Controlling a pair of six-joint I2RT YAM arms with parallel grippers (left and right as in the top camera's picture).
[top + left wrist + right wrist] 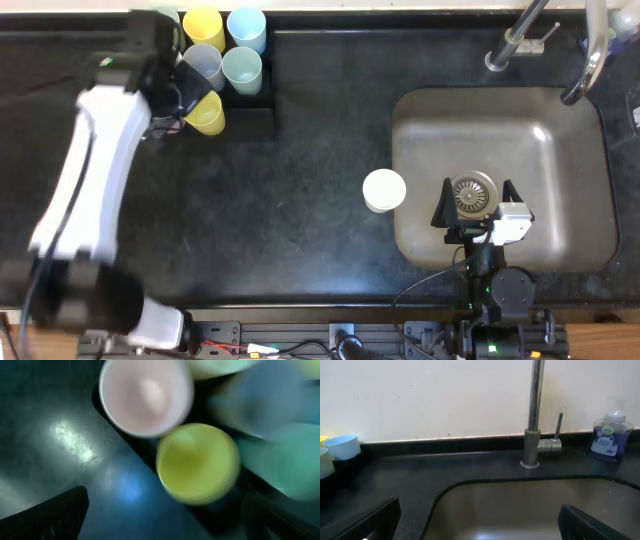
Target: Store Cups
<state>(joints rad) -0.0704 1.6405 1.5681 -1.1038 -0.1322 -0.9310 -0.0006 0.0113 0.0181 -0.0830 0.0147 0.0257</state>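
At the upper left of the top view, the left gripper (162,510) hangs with its fingers spread over a yellow cup (197,462) in the black cup rack (255,122) (other cups stand beside it). A white cup (384,190) stands mid-frame beside the sink (560,110). The right gripper (470,212), likewise spread, is above the basin.

A kitchen is indicated. A steel sink (550,140) with a round drain (474,193) is set into the right part of a dark speckled bench (300,230). A tall tap (536,410) and a soap bottle (610,437) are placed along the back edge, against a pale wall (430,395). Coloured cups (243,68) are gathered in a black holder (255,122) at the back left corner.
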